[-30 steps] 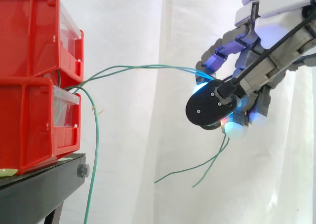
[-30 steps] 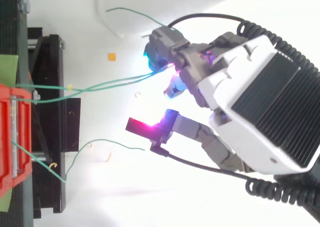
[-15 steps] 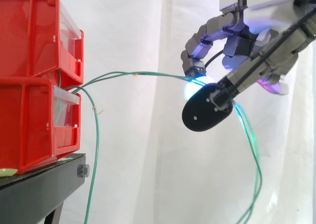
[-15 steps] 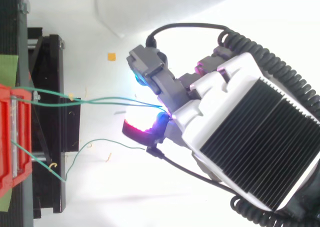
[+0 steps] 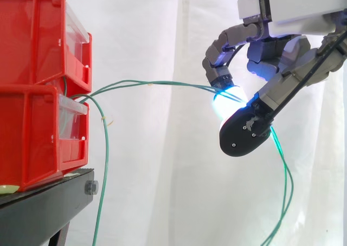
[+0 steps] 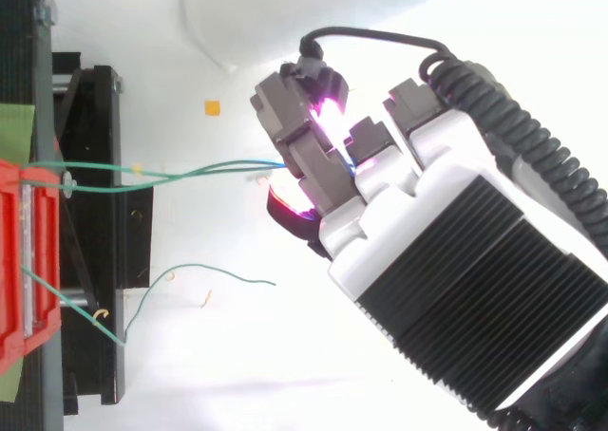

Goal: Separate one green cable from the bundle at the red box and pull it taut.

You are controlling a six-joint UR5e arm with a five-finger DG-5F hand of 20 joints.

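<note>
**Hand turns with two strands, not one**

The hand [image 5: 282, 45] now sits slightly lower in the upper right of the side view than a second ago. Over the last half second it has also edged further toward the right edge, away from the bins. From above, the hand [image 6: 380, 213] has turned, so its dark ribbed back now covers the lower right of the frame.

Its fingers are curled. A cyan-glowing pad [image 5: 227, 102] pinches the held pair [image 5: 157, 83] of green cables against the thumb. The tails that a second ago dangled short below the hand now trail in a long loop down the right side of the frame.

The span from bins to hand is flatter than before but arcs gently in mid-frame, so I judge it not yet taut. With two strands in the grip, the separation looks undone as well.

Counted:
- **Green cables:** three. The held pair [image 6: 190, 173] runs from the left edge to the fingers. A third cable [image 5: 105, 164] hangs loose down the front of the bins at lower left and curls free [image 6: 204, 270] in the top view.
- **Red bins:** two, an upper red bin [image 5: 32, 34] stacked on a lower red bin [image 5: 32, 137].
- **Black stand:** one [image 5: 38, 213], beneath the bins.
- **Hand:** one.
</note>
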